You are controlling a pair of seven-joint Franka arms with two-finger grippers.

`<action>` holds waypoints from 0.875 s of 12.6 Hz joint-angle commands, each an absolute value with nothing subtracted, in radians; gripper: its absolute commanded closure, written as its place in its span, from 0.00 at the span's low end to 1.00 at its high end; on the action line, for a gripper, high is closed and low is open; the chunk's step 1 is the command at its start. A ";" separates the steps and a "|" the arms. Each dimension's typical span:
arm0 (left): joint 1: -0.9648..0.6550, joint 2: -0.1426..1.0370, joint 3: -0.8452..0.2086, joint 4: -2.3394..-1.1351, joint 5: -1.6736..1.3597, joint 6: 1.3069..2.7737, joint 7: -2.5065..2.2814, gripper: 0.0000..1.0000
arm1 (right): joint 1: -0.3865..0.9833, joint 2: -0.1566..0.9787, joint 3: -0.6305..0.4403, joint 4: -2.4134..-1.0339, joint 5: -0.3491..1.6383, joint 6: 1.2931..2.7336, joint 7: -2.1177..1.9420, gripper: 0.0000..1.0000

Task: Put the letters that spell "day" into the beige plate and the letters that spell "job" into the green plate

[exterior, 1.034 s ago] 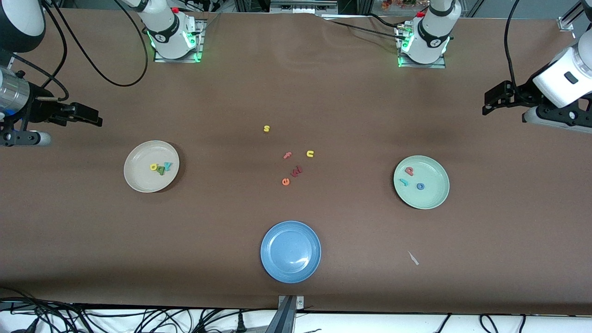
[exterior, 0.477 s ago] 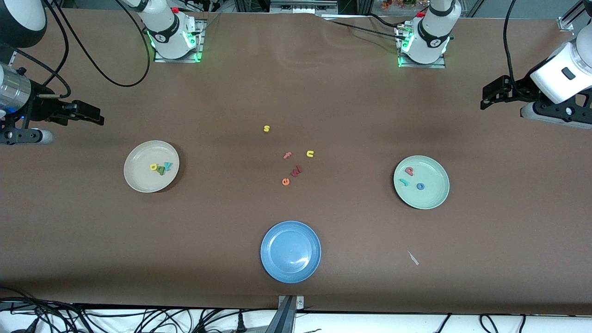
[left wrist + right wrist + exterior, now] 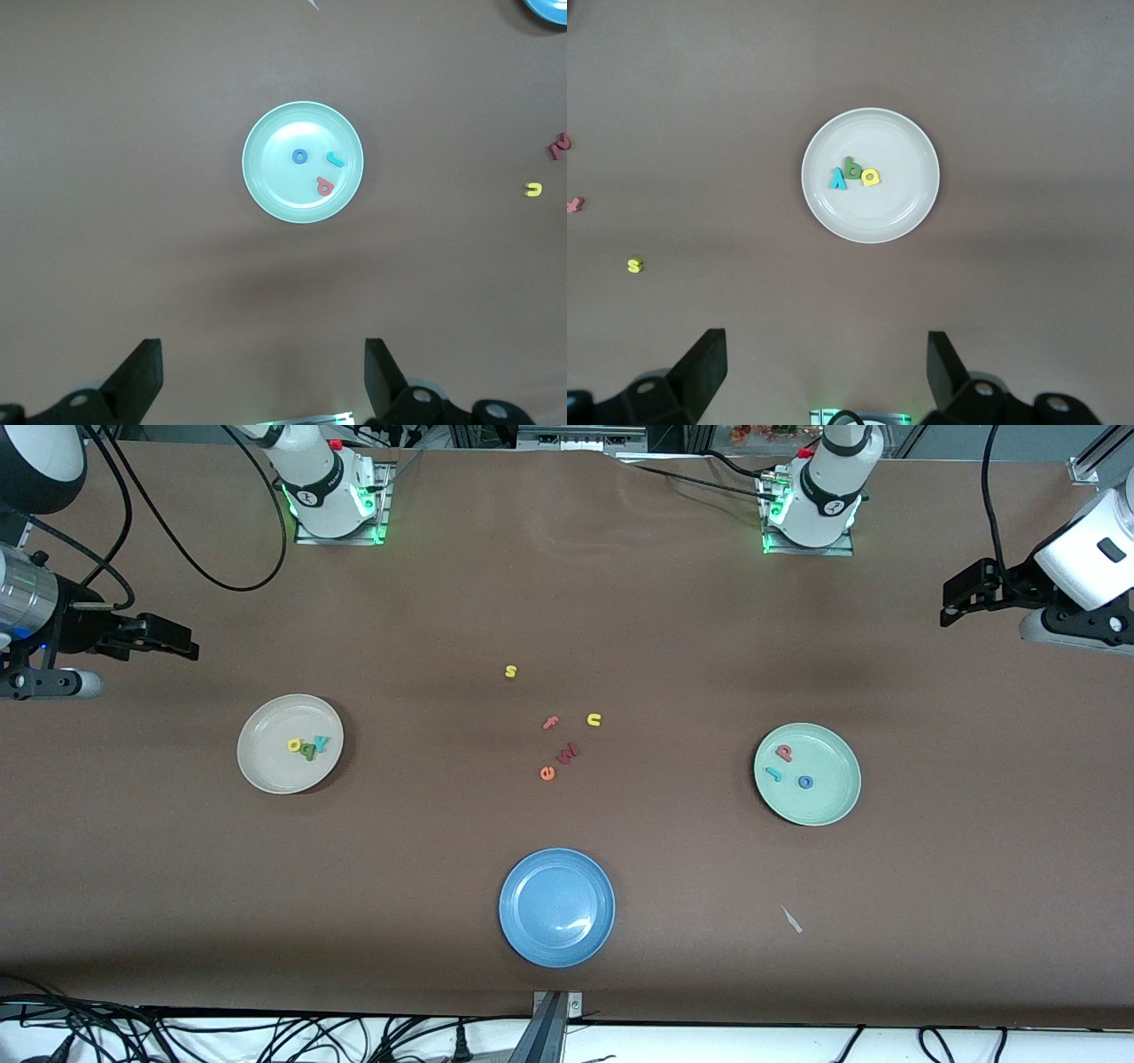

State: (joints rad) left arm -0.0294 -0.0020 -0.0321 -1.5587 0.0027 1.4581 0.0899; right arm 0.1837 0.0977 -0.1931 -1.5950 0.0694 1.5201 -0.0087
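The beige plate (image 3: pixel 266 766) holds the yellow "d" (image 3: pixel 294 745), olive "a" (image 3: pixel 308 752) and teal "y" (image 3: pixel 322 741), bunched together. In the right wrist view the same plate (image 3: pixel 904 208) lies well ahead of my open, empty right gripper (image 3: pixel 827 376). The green plate (image 3: pixel 833 797) holds the pink-red "b" (image 3: pixel 784 753), teal "j" (image 3: pixel 773 774) and blue "o" (image 3: pixel 804 782). My left gripper (image 3: pixel 263 381) is open and empty, with that plate (image 3: pixel 266 181) ahead of it. Both grippers (image 3: pixel 173 642) (image 3: pixel 961 595) hang over bare table at their own ends.
A blue plate (image 3: pixel 532 939) with nothing in it sits near the front camera at mid-table. Loose letters lie in the middle: yellow "s" (image 3: pixel 510 671), pink "f" (image 3: pixel 551 723), yellow "u" (image 3: pixel 594 719), orange "e" (image 3: pixel 547 773), a dark red letter (image 3: pixel 568 754). A white scrap (image 3: pixel 791 919) lies near the green plate.
The left gripper has drawn back toward its own end of the table and away from the green plate. The right gripper has shifted only slightly. The letters and plates have not moved.
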 commanded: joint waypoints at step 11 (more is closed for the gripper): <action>-0.040 0.035 -0.038 -1.516 0.035 1.445 0.097 0.00 | 0.169 0.121 -0.183 -1.523 0.052 1.496 -0.008 0.00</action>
